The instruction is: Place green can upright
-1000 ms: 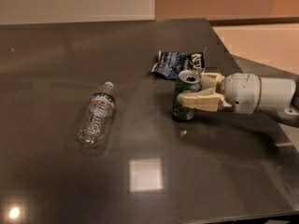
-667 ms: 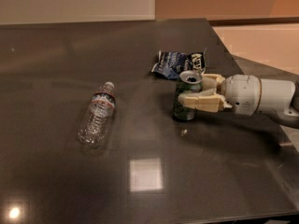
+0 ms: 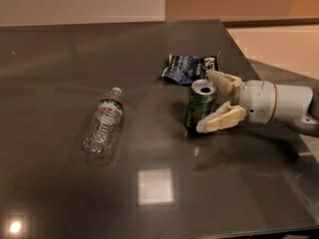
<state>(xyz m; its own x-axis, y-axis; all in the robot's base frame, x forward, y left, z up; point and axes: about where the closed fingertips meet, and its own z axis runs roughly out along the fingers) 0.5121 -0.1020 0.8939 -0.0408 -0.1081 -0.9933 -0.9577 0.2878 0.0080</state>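
The green can stands upright on the dark table, right of centre, with its silver top and opening showing. My gripper reaches in from the right. Its pale fingers are spread apart, one behind the can's top and one in front near its base. The can sits between the fingertips, and the fingers do not look pressed on it.
A dark blue foil snack bag lies just behind the can. A clear plastic water bottle lies on its side to the left. The table's right edge runs diagonally behind my arm.
The fingers were closed on the can earlier. They have now spread apart, and the can stands on the table by itself.
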